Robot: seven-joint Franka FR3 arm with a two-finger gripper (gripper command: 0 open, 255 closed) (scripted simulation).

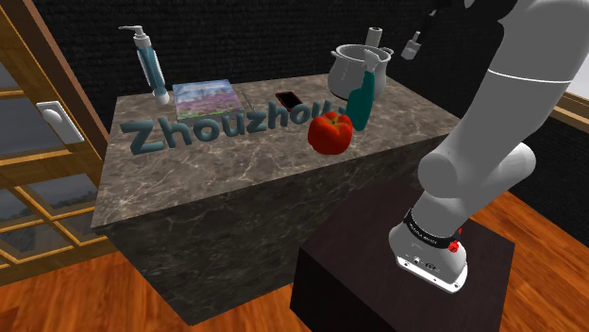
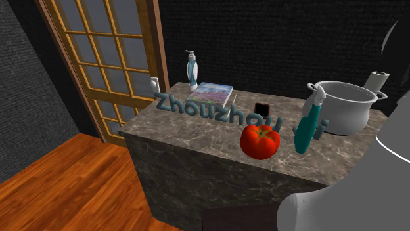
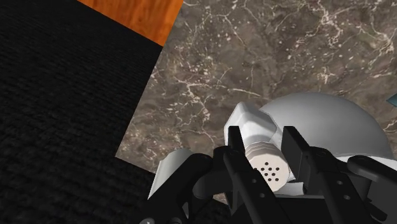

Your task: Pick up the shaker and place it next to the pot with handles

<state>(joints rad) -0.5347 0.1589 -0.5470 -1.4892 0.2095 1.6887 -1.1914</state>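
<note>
My gripper (image 3: 262, 137) is shut on a white shaker (image 3: 251, 124) with a perforated cap, clasped between the two black fingers. Just beyond it sits the pale grey pot with handles (image 3: 331, 121), on the marble counter (image 3: 210, 83). The same pot (image 1: 354, 68) stands at the counter's far right corner in the shoulder view. There a small dark and white shape, my gripper (image 1: 412, 44) with the shaker, hangs above the counter to the pot's right. The second exterior view has the pot (image 2: 341, 108) at its right, and the white arm covers what lies right of it.
A teal spray bottle (image 1: 361, 99) and a red tomato (image 1: 330, 132) stand in front of the pot. A white cylinder (image 1: 375, 38) stands behind it. A pump dispenser (image 1: 149, 66), a book (image 1: 208, 94), a phone (image 1: 288, 99) and raised teal lettering occupy the counter's left.
</note>
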